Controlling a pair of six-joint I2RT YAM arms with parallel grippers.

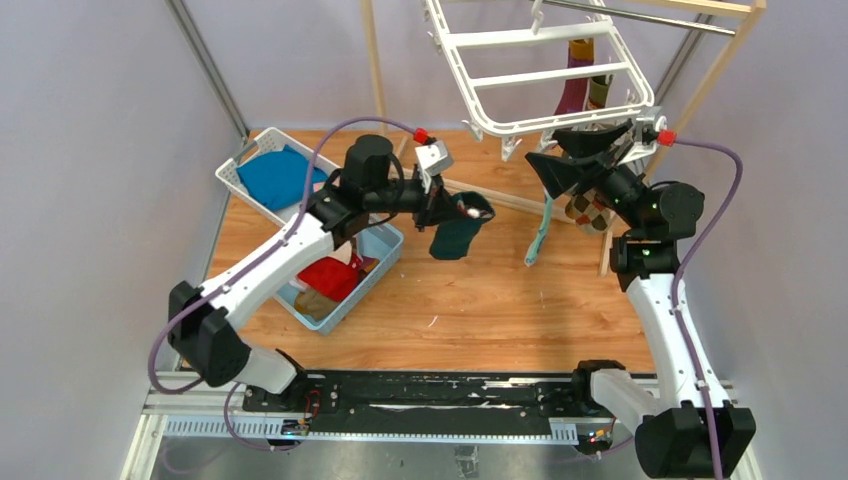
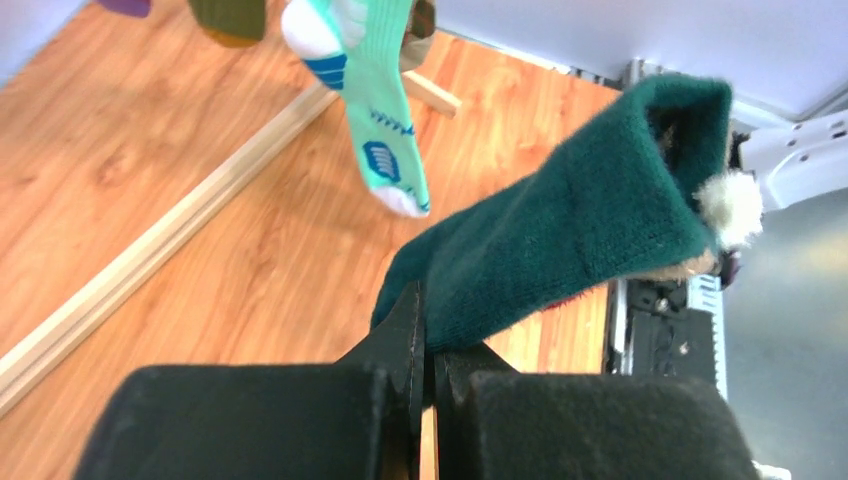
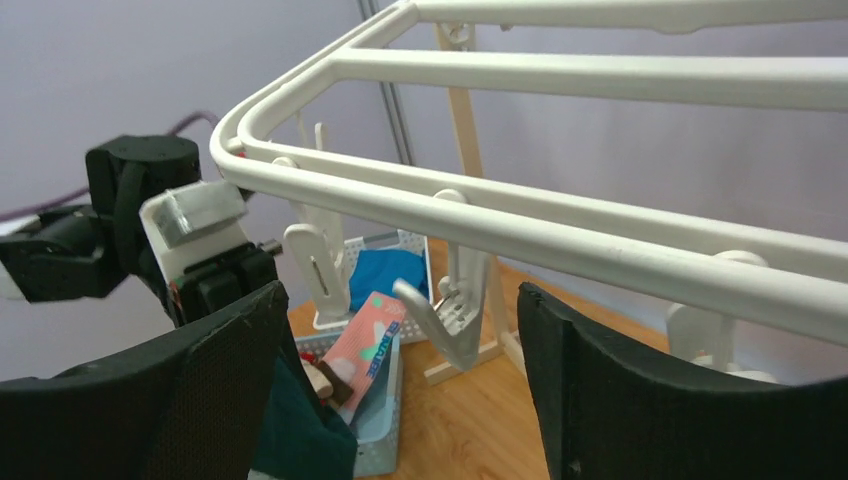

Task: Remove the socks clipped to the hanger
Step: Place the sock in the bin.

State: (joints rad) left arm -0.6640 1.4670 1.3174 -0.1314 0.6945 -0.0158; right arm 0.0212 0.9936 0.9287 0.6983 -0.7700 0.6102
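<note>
While the left claw is pinched tight on one end of a dark green sock, the rest of that sock hangs down from it above the counter. A light blue basket sits just below this claw and to its left, with a red sock and other socks inside.

The right claw is spread wide and holds nothing. It is up by the near edge of the white hanger, whose bar runs just above its fingers. White clips dangle between the two fingers. A mint green sock hangs just below this claw. Farther behind it, a purple sock and an olive sock hang from the hanger.
</note>
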